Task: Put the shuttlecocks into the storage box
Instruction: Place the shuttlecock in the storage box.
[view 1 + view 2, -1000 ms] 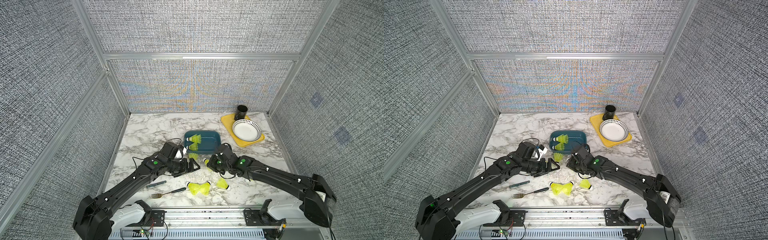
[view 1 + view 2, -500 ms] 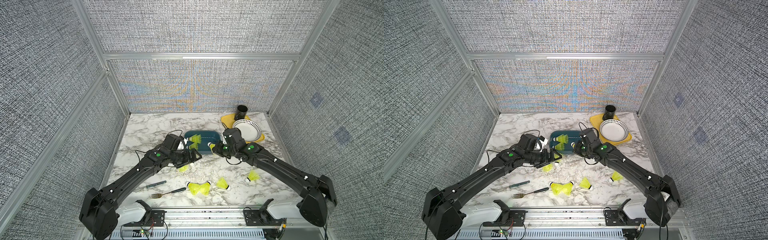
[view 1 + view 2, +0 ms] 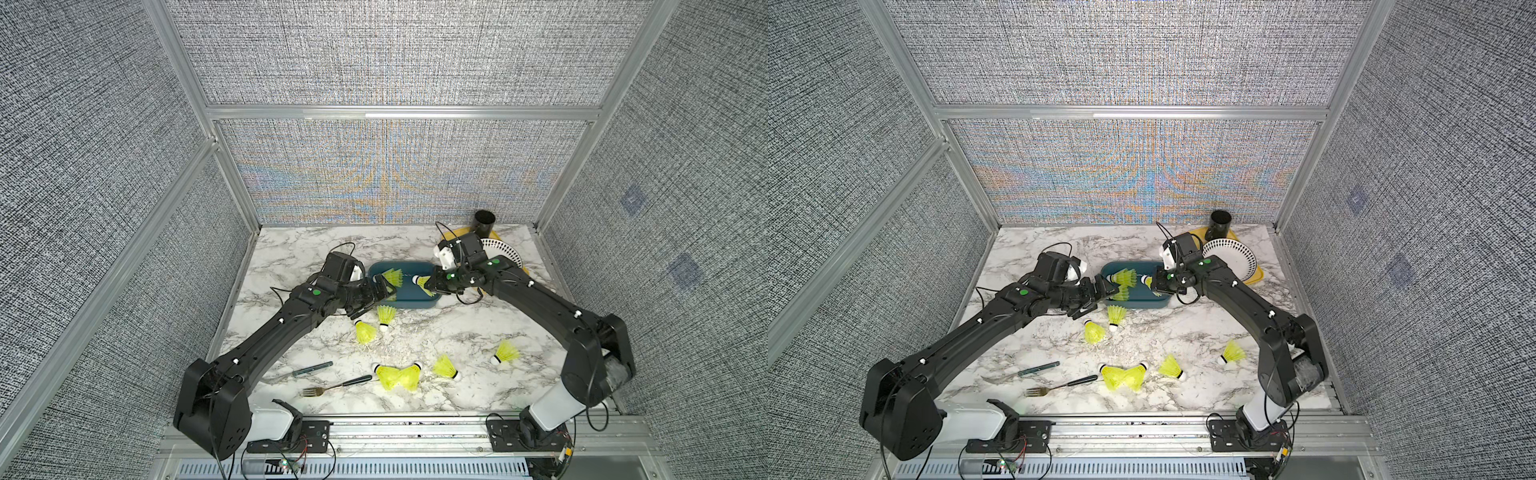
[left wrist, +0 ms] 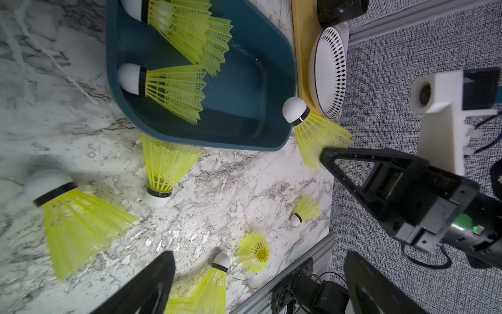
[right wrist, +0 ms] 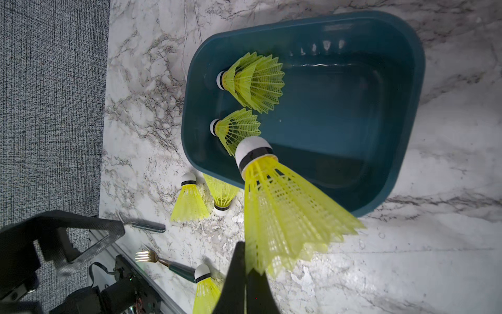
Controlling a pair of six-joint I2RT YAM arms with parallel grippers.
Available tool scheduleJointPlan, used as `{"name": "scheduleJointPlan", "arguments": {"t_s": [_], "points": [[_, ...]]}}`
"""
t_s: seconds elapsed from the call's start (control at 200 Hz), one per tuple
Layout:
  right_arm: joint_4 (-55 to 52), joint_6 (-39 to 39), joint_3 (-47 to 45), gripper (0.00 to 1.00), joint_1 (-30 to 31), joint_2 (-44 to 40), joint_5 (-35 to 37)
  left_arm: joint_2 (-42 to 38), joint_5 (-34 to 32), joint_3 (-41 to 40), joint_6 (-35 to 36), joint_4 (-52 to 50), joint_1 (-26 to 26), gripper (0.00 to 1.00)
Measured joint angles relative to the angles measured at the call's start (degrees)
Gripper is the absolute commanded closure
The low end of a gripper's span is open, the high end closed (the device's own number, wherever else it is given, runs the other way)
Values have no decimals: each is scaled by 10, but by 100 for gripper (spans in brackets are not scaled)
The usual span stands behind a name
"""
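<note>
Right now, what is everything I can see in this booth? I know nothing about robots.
shuttlecocks: at least nine, neon yellow-green with white tips; six loose on the table, at least two in the box, one gripped
storage box: one, dark teal, mid-table
tray: one, yellow, back right corner
bowl: one, white with black dots, on the tray
cup: one, black, at the tray's far end
fork: one, dark handle, front left
knife: one, teal handle, behind the fork
table: one, white-grey marble
left gripper: black, open, empty, at the box's left end
right gripper: black, shut on a shuttlecock's skirt, over the box's right end
</note>
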Motion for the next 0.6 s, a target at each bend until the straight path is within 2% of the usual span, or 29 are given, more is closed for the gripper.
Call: {"name": "scheduleJointPlan", "arguments": {"t_s": [0.255, 0.601], "points": [[-37, -78, 78, 100, 0, 95, -22, 36, -14, 23, -3, -8, 1, 0], [-66, -136, 124, 100, 1, 160, -45, 56, -30, 28, -3, -13, 2, 0]]}}
